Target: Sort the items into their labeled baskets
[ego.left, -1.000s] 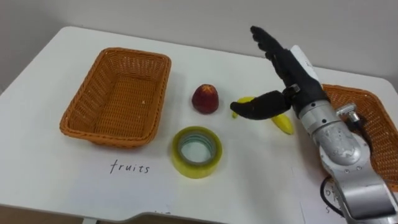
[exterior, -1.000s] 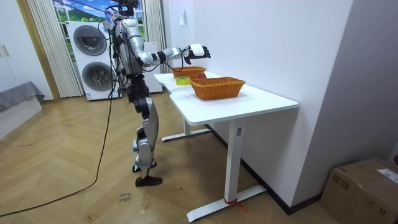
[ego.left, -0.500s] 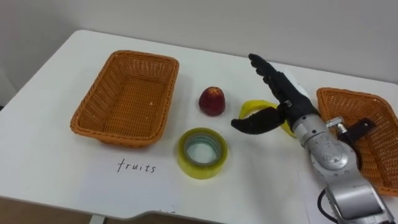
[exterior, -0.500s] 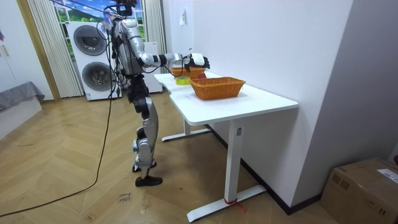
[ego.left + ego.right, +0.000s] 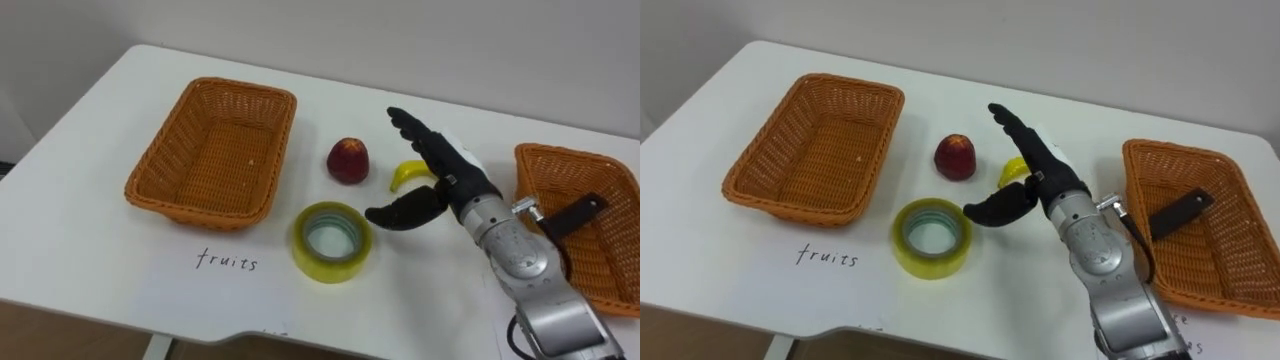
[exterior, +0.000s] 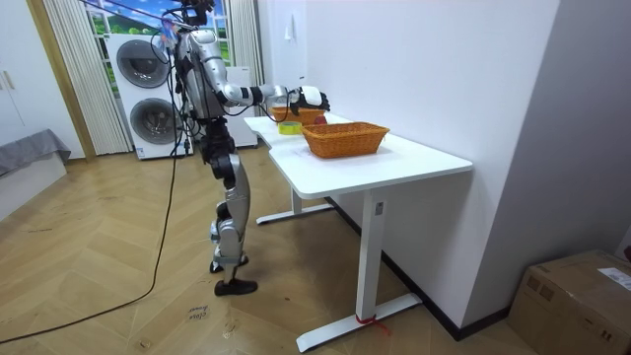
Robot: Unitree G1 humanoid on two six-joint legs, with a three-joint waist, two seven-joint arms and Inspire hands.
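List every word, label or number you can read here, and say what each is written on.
"fruits": handwritten label on the white table, in front of the left basket.
Faint marks at the table edge before the right basket: cut off, unreadable.

Rough woven wicker: left basket and right basket. The tape roll is glossy translucent plastic. The surface is smooth and matt; the right hand is matt black plastic.

the left basket and right basket are orange-brown wicker weave. the apple is dark red, the banana yellow, the tape roll yellow-green, the right hand black, the surface white.
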